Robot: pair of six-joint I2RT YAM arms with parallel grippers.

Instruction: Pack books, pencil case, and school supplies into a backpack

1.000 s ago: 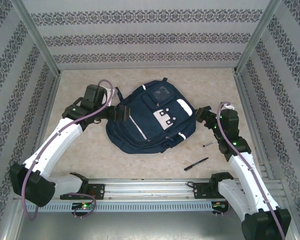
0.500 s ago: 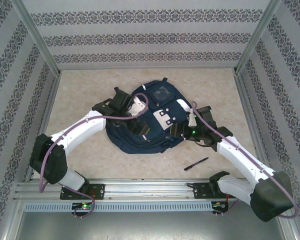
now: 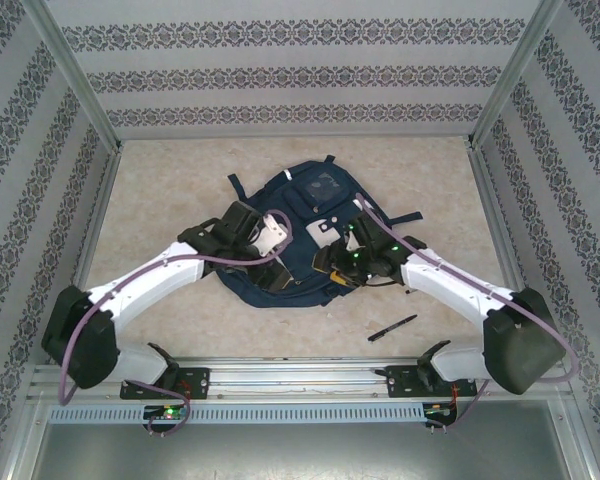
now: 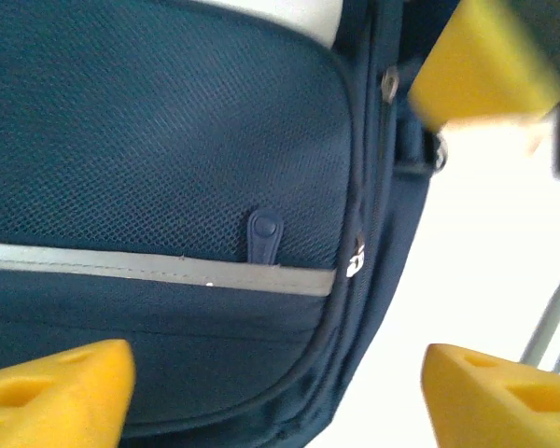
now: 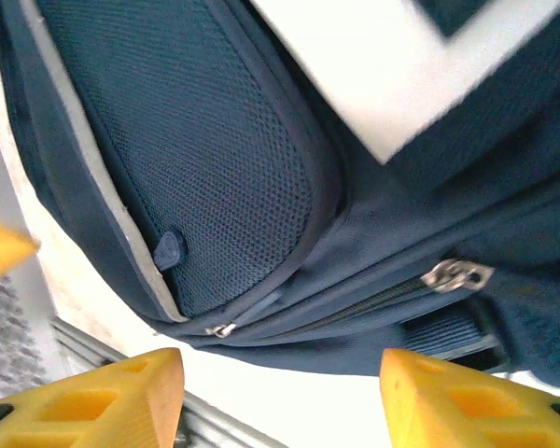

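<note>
Beige table (image 3: 180, 180); patterned walls (image 3: 300, 75)

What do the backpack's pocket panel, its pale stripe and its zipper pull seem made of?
Backpack: navy woven fabric, matte; fine mesh texture on the pocket.
Stripe: smooth grey tape, likely reflective.
Zipper pull: probably metal, silvery with glints.

Navy-blue backpack (image 3: 300, 205), pale-grey stripe (image 4: 159, 269)

We see the navy-blue backpack (image 3: 310, 195) lying flat mid-table, front up, white patch and pale stripes showing; the slim black pen (image 3: 393, 328) lies apart, near the right front edge.
</note>
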